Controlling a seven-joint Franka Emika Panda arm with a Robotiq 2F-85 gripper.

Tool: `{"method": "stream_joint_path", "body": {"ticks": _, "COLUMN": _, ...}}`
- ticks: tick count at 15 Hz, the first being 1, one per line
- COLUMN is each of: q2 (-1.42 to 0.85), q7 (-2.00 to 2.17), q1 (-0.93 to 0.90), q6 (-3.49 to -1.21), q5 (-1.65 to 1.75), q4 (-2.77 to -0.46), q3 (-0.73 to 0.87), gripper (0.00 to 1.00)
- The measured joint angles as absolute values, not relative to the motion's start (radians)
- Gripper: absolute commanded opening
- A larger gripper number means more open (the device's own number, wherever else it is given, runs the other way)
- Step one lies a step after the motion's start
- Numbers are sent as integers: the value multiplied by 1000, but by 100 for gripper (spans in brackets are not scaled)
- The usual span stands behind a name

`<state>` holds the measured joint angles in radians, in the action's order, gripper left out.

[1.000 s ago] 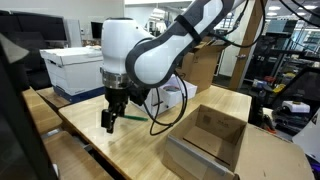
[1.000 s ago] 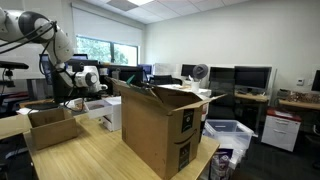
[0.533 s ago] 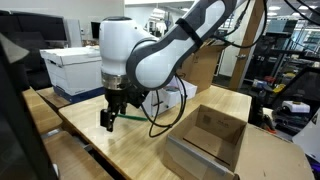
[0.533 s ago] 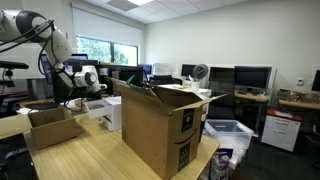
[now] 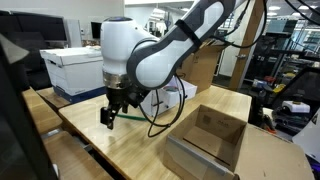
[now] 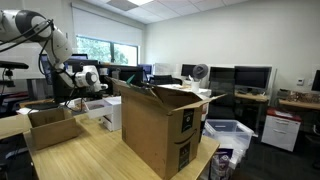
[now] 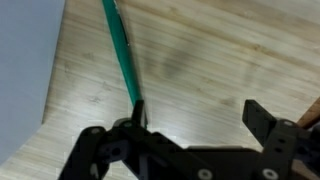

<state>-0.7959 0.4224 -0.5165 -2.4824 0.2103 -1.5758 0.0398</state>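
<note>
Wooden table (image 7: pixel 225 55), green pen (image 7: pixel 122 55) beside gripper (image 7: pixel 194 110)

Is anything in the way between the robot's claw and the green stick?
No, nothing visible is. The open gripper hangs right by the green stick, which lies on the wooden table.

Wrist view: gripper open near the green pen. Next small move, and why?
Probably shift the gripper sideways toward the green pen before lowering. The jaws stand open, but the pen lies on the wooden table in line with one finger, not centred in the gap, so closing now would likely miss it.
</note>
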Motion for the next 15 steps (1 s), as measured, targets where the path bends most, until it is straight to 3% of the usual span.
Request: {"method": "stream_joint_path", "body": {"ticks": 15, "q2": -796, "q7": 528, "q1": -585, "q6": -2406, "q5": 266, "q4": -1569, "q3": 101, "gripper": 100}}
